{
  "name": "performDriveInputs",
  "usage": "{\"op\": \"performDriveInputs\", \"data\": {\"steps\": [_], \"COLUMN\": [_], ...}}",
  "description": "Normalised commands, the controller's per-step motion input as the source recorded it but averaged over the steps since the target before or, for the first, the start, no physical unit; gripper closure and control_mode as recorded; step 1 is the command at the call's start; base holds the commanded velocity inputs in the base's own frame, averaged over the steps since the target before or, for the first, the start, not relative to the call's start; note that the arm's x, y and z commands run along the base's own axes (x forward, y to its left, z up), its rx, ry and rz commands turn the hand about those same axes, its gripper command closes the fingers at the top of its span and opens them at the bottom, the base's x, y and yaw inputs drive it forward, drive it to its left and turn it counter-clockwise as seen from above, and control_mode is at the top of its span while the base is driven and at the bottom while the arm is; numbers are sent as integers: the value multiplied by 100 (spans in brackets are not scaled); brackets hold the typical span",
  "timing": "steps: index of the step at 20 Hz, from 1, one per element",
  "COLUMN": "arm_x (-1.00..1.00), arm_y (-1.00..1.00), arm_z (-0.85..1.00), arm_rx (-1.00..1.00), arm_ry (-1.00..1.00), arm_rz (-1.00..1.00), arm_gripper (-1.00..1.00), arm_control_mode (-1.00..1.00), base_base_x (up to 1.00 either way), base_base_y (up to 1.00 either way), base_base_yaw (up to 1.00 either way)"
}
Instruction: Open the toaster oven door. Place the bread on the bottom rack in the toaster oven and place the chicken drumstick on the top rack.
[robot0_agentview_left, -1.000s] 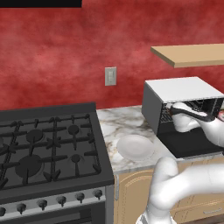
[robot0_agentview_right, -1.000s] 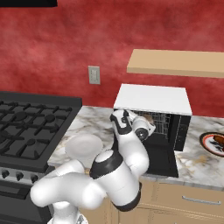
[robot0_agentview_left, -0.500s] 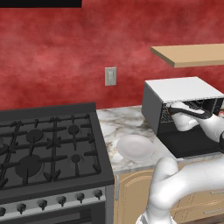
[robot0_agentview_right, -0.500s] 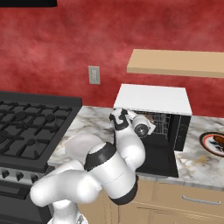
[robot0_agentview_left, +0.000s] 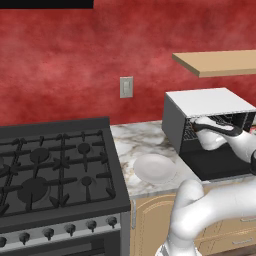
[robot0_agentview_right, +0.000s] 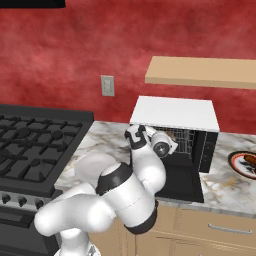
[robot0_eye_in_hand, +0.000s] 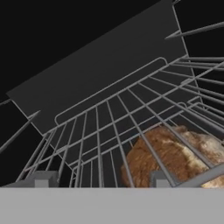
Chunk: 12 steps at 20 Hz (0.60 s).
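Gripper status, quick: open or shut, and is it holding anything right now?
Gripper: open, fingertips apart and nothing between them, inside the toaster oven above a wire rack.

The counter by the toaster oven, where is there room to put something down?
The marble counter lies bare behind the white plate, between the gas stove and the toaster oven. Another bare patch sits between the oven and the food plate. It is crowded inside the oven, with the arm, racks and bread.
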Motion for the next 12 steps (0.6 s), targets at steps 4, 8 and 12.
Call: {"op": "performDriveInputs", "data": {"steps": [4, 8, 12], "arm_x": [-25, -30, -34], "arm_y": [-8, -7, -6], "arm_z": [-11, -16, -13], "arm_rx": [0, -2, -5], "arm_ry": [0, 0, 4], "arm_rz": [0, 0, 0], "arm_gripper": [100, 100, 100], "arm_control_mode": [-100, -100, -100], "base_base_x": [0, 0, 0], "base_base_y": [0, 0, 0], "base_base_yaw": [0, 0, 0]}}
